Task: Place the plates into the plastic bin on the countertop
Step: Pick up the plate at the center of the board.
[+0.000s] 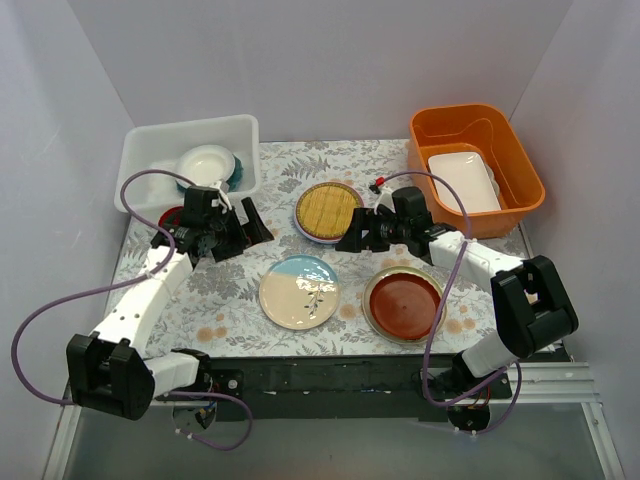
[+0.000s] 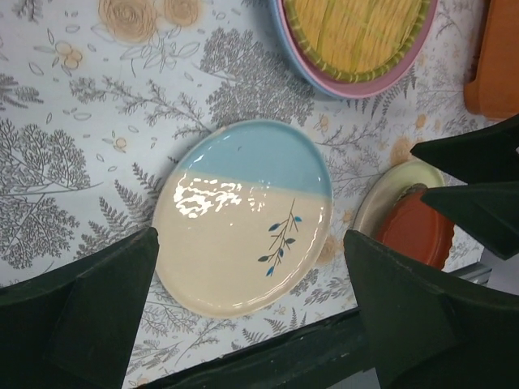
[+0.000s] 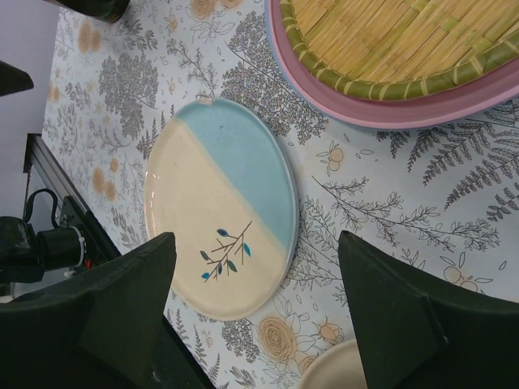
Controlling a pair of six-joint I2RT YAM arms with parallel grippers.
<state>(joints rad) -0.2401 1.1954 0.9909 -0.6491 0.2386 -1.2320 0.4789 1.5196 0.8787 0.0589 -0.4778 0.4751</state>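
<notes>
The cream-and-blue plate lies on the countertop at front centre; it also shows in the left wrist view and the right wrist view. The woven-bamboo plate sits stacked on a pink-rimmed plate behind it. The red-brown plate rests on a pale yellow plate at front right. The plastic bin at back left holds a pale plate over a teal one. My left gripper is open and empty in front of the bin. My right gripper is open and empty beside the bamboo plate.
An orange tub at back right holds a white rectangular dish. A red object sits partly hidden behind the left wrist. The table's black front edge runs below the plates.
</notes>
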